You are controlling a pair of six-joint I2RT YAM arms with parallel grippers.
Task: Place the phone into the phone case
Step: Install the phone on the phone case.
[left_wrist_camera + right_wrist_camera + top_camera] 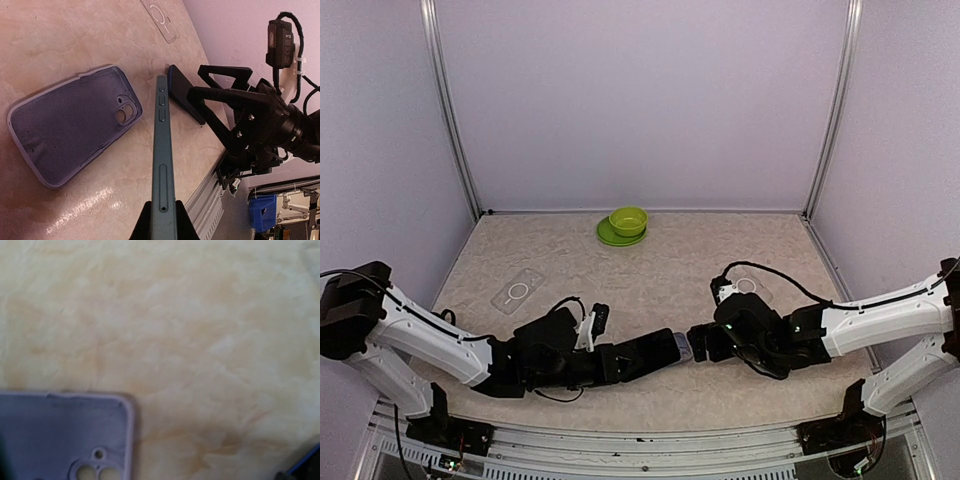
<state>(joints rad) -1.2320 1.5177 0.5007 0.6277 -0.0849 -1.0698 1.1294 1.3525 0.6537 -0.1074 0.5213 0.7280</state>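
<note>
My left gripper [164, 212] is shut on the phone [162, 150], a dark teal slab held edge-on above the table. The phone case [75, 132], lavender with its hollow side up, lies flat to the left of the phone, apart from it. In the top view the phone [660, 349] sticks out of the left gripper [638, 358] toward the case [684, 347], with the right gripper [703, 342] just beyond. The right gripper [196, 80] stands open with nothing between its fingers. Its own wrist view shows only the case's camera-hole corner [65, 435]; its fingers are out of frame there.
A dark blue flat slab [184, 95] lies on the table under the right gripper. Clear cases lie at left [517, 291] and by the right arm [748, 287]. A green bowl [628, 219] on a green plate [607, 237] stands at the back. The table's front edge is close.
</note>
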